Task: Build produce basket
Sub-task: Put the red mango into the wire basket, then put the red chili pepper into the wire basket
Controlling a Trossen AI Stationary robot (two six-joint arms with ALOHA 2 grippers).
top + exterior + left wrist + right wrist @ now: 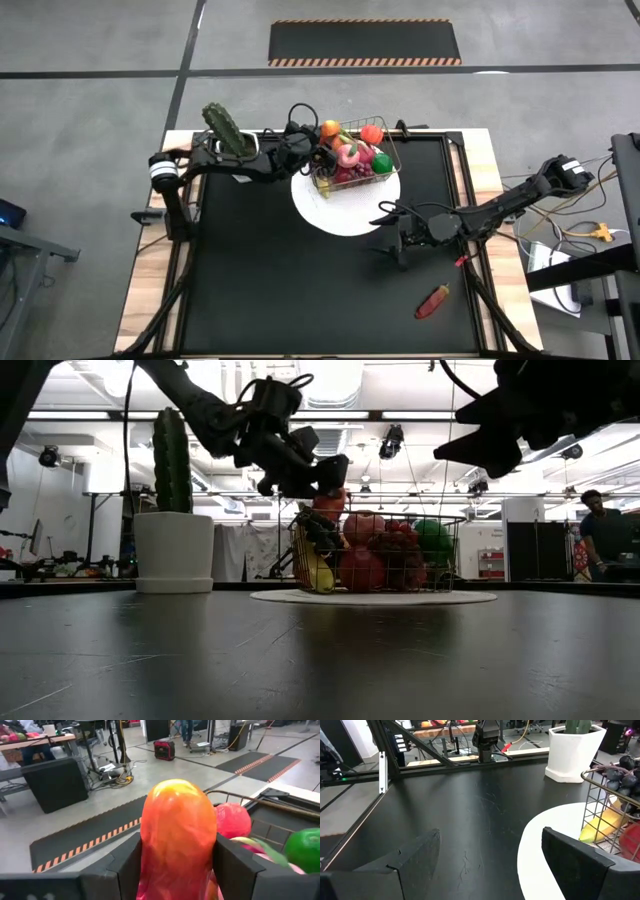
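Orange-red toy fruit clamped in left gripper above basket (light, rigid, slick); right gripper agape, empty, beside basket.

Bright ceiling lights backlight the low view, leaving arms silhouetted; the close orange fruit looks blurred.

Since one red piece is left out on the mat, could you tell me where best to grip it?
The red piece lies flat and long, slanted on the black mat. Probably come straight down with the open right tool and close across its narrow middle, fingers square to its length.
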